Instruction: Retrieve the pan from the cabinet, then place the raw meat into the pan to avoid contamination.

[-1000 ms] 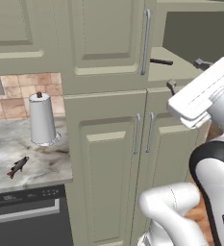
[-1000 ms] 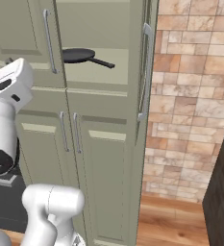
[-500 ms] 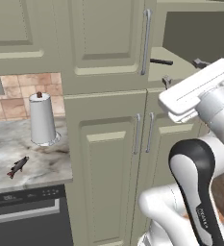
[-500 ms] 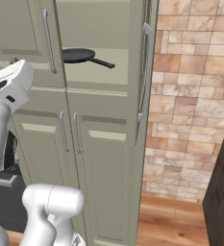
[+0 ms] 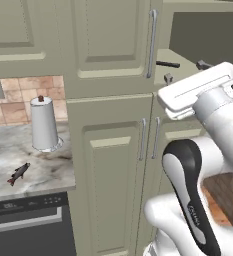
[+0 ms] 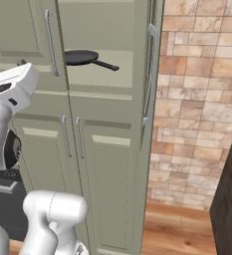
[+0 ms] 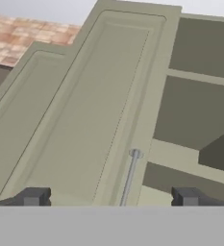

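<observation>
The pan (image 6: 81, 57) lies on a shelf inside the tall green cabinet (image 6: 107, 149), whose upper right door (image 6: 150, 74) stands swung open. Its black handle (image 5: 167, 64) points toward the opening. My gripper (image 5: 185, 71) hovers open and empty well back from the cabinet, level with the shelf. In the hand view the gripper (image 7: 109, 197) faces the closed upper left door (image 7: 84, 105) and its bar handle (image 7: 129, 175), with the dark shelves to the right. The raw meat (image 5: 18, 173), a small dark fish, lies on the marble counter (image 5: 53, 170) to the left.
A paper-towel roll (image 5: 43, 125) stands on the counter behind the fish. A dishwasher (image 5: 28, 225) sits under the counter. A brick wall (image 6: 197, 99) flanks the cabinet on the right, above a wooden floor (image 6: 187, 229).
The hand has shifted slightly left toward the cabinet opening and the elbow has moved left in the left base view. The fingers stay apart; pan and fish have not moved.
</observation>
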Tool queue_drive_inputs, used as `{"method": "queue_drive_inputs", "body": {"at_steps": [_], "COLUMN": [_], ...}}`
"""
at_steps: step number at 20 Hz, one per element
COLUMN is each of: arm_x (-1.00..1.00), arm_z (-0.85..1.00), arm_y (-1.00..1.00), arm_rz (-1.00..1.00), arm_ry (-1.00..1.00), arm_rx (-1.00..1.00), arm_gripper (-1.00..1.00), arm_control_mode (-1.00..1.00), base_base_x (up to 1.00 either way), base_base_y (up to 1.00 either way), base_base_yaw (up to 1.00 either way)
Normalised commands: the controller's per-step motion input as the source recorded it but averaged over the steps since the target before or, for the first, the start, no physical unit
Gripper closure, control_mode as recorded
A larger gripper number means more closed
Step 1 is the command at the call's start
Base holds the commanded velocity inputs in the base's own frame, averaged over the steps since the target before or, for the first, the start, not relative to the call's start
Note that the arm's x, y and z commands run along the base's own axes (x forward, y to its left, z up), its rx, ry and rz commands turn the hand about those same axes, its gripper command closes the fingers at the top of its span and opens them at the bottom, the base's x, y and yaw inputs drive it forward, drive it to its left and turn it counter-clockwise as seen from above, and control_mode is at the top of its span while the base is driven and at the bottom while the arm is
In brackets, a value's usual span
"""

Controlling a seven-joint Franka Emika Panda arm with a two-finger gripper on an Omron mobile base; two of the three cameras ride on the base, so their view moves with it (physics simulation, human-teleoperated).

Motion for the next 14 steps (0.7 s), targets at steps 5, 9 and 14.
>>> {"method": "queue_drive_inputs", "body": {"at_steps": [5,9,14], "arm_x": [0.27,0.18,0.16], "arm_z": [-0.04,-0.03,-0.01], "arm_y": [-0.1,-0.07,-0.01], "arm_rz": [0.0,0.0,0.0], "arm_ry": [0.01,0.01,0.0], "arm_rx": [0.11,0.09,0.07], "arm_gripper": [-1.0,-1.0,-1.0], "arm_control_mode": [-1.0,-1.0,-1.0], "base_base_x": [0.0,0.0,0.0], "base_base_y": [0.0,0.0,0.0], "base_base_yaw": [0.0,0.0,0.0]}}
